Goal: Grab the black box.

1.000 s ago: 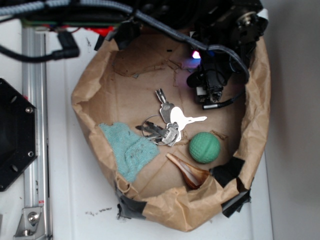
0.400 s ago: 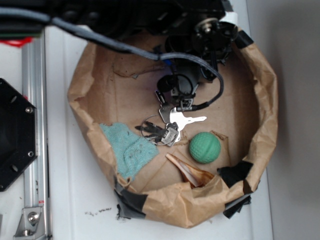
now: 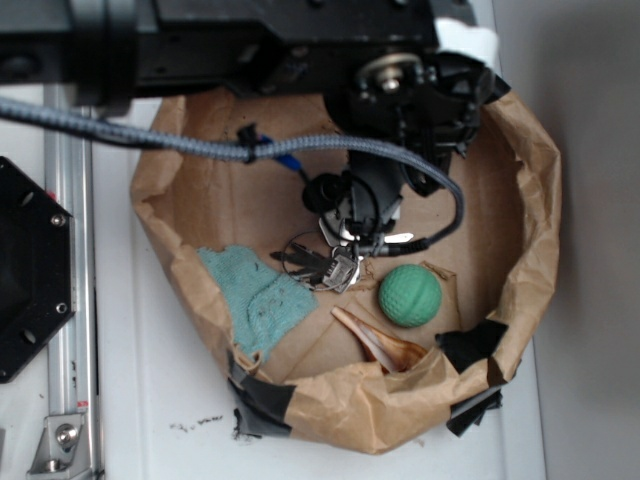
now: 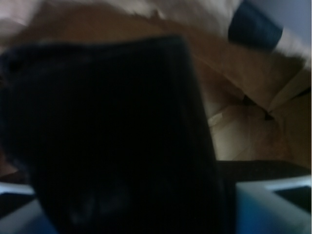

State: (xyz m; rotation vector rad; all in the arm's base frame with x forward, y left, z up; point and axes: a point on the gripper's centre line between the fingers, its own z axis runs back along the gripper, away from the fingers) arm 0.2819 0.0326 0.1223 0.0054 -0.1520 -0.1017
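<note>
The exterior view is evenly lit but soft; the wrist view is dim and heavily blurred, with its nearest surfaces out of focus.

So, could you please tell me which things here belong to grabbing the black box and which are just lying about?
For the job: black box, probably the blurred dark shape filling the wrist view.
Lying about: keys, green ball, teal cloth, brown shell-like piece, black hexagonal plate.

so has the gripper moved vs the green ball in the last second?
Yes. The gripper swung left and down the exterior view, now over the keys, nearer the green ball.
</note>
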